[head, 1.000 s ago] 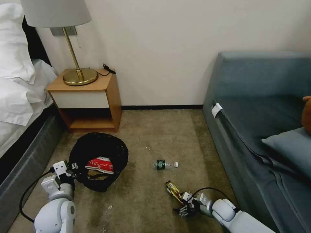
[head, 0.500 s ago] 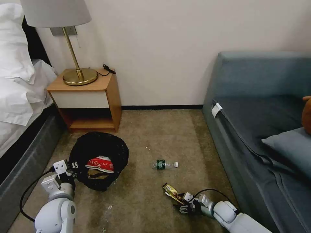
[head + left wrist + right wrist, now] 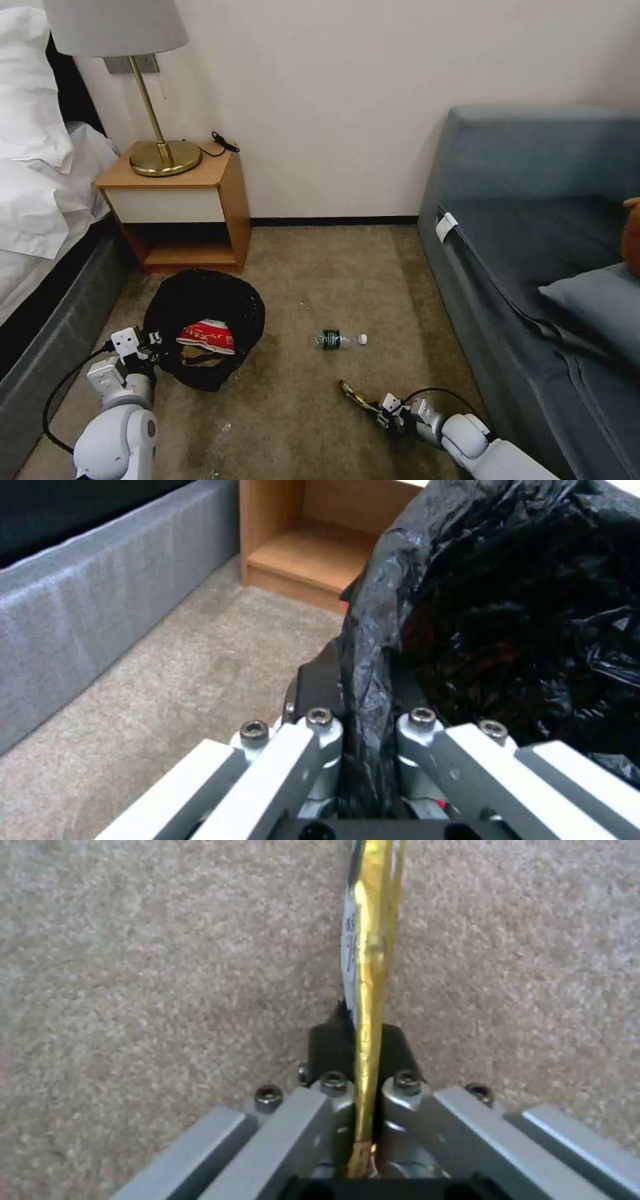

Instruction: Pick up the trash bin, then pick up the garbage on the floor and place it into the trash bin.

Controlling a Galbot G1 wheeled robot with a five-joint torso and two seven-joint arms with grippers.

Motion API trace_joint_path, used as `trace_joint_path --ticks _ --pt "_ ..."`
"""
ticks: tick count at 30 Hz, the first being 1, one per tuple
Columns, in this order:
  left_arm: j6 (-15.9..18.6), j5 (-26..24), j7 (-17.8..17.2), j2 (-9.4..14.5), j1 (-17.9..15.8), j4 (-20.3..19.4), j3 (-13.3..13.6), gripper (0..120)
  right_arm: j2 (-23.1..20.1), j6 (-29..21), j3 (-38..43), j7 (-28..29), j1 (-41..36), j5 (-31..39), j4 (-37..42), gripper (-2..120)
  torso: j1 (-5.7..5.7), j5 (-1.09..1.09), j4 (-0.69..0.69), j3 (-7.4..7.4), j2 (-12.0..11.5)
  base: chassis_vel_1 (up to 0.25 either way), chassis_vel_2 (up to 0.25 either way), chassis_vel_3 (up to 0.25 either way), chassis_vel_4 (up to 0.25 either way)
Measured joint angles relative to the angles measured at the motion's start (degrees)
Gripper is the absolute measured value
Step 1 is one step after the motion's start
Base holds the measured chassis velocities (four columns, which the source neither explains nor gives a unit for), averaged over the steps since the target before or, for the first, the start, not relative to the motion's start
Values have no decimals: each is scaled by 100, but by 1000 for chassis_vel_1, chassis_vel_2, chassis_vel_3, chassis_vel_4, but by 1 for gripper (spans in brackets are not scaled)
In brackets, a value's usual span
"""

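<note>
The trash bin point(image 3: 200, 313), covered by its crinkly black bag, sits tilted at the lower left of the floor point(image 3: 300, 413). My left gripper point(image 3: 148, 341) is shut on the bag-covered rim point(image 3: 373, 690). Inside the bin lie a red-and-white packet point(image 3: 208, 336) and a brown paper bag point(image 3: 200, 360). Low over the carpet at the lower right, my right gripper point(image 3: 381, 415) is shut on the gold snack wrapper point(image 3: 357, 398), held edge-on between the fingers point(image 3: 367, 965). A small clear bottle with a green label point(image 3: 340, 339) lies on the carpet between bin and wrapper.
A wooden nightstand point(image 3: 177, 203) with a brass lamp point(image 3: 157, 113) stands at the wall behind the bin. The bed point(image 3: 40, 220) runs along the left, a blue-grey sofa point(image 3: 533, 253) along the right. Open carpet lies between them.
My right gripper has turned and shifted slightly nearer with the wrapper, which now shows edge-on and thinner. The left gripper and bin have barely moved.
</note>
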Motion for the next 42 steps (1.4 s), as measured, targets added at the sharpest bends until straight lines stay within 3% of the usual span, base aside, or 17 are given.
trace_joint_path --ticks 15,25,31,35,42 --pt "3 20 1 -2 -80 115 28 4 -55 117 365 161 55 266 671 0 0 0 0 0 0 0 0 0 0" --pt "-28 40 2 -46 -81 188 43 4 -83 110 555 658 121 555 1603 0 0 0 0 0 0 0 0 0 0" --pt "-33 73 2 -74 -94 188 102 4 -11 407 53 1661 487 891 2055 0 0 1 0 1 0 0 0 0 0" --pt "-34 123 -8 -103 -121 178 162 4 184 470 -613 2619 1002 1399 2485 0 0 1 0 1 0 0 0 0 0" --pt "20 201 -29 -109 -230 172 236 4 667 419 -1512 3051 1944 1708 2749 0 0 -1 1 0 0 0 0 0 0"
